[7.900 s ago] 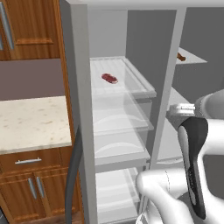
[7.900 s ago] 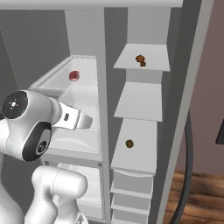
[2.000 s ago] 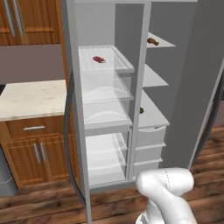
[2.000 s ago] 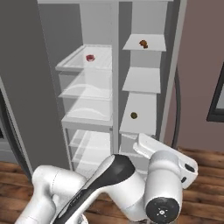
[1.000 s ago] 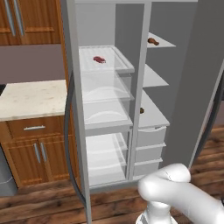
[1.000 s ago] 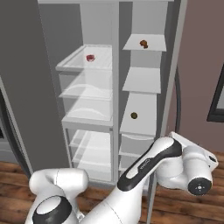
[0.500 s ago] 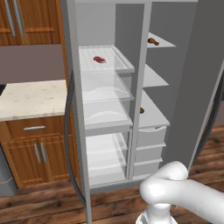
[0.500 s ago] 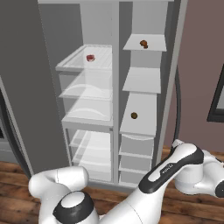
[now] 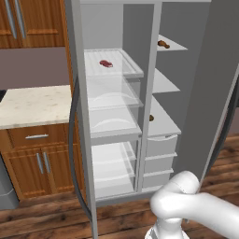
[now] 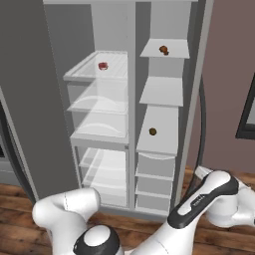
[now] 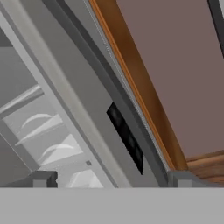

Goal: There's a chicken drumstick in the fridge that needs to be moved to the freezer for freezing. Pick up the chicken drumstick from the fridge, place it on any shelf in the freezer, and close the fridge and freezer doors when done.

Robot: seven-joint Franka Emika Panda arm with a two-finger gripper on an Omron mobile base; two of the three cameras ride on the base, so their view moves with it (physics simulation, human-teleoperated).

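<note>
On top freezer shelf [image 9: 170, 45], 1 o'clock in left base view: drumstick [image 9: 163, 44], already out of fridge [image 9: 112, 102]; placing step judged done. Red meat slab [image 9: 106, 63] on top fridge shelf, 11 o'clock. Both doors open; freezer door [image 11: 100, 118] with black panel [image 11: 127, 136] ahead of gripper [image 11: 111, 178]. Jaws spread wide, holding nothing. Remaining: close both doors.

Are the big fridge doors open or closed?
Open. Both fridge and freezer doors are swung wide, so the clear shelves and white freezer shelves show.
</note>
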